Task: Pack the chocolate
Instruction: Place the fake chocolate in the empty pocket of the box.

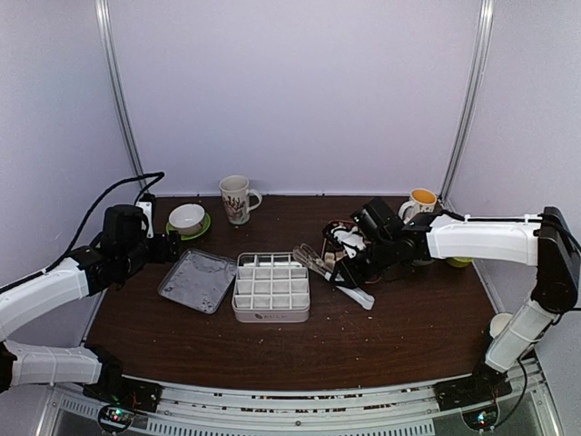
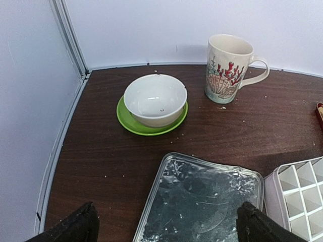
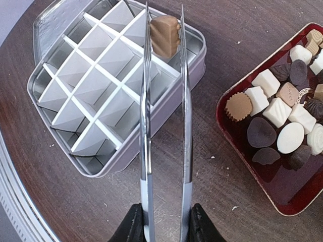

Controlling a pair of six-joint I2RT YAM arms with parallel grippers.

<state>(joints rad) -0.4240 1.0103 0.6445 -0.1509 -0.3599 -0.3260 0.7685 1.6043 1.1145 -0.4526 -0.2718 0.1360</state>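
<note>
The biggest thing here is the dark brown wooden table (image 1: 381, 341). In the middle of it sits the grey metal tin with a white grid inside (image 1: 270, 289). Every little box I can see in it is empty. Just to its left lies the flat silver lid (image 1: 195, 280). To the right of the tin, a bit farther back, is the red tray (image 3: 275, 176). It holds lots of dark, tan and white chocolates (image 3: 282, 116).

My left hand (image 2: 166, 229) hangs by the far left side of the lid. Its fingers are spread wide and there is nothing in them. It is well apart from the red tray.

My right hand (image 3: 166, 229) is just right of the tin. Its two fingers are pressed together on the long tongs with shiny metal arms and a white handle (image 3: 165, 131). The tongs point away from my hand, to the left and a little far, straight at the tin. At their tips they pinch one tan ridged chocolate (image 3: 165, 35).

That piece hangs over the far right corner of the tin, above a box next to the edge. I cannot tell how high above the grid it is.

I think the packing is only at its start, since no piece lies in the tin yet. My right hand is the nearer one, so this move is its job. It should go straight down so the piece drops into one box and does not land on a white wall. Then I should squeeze less so the tongs let go.
</note>
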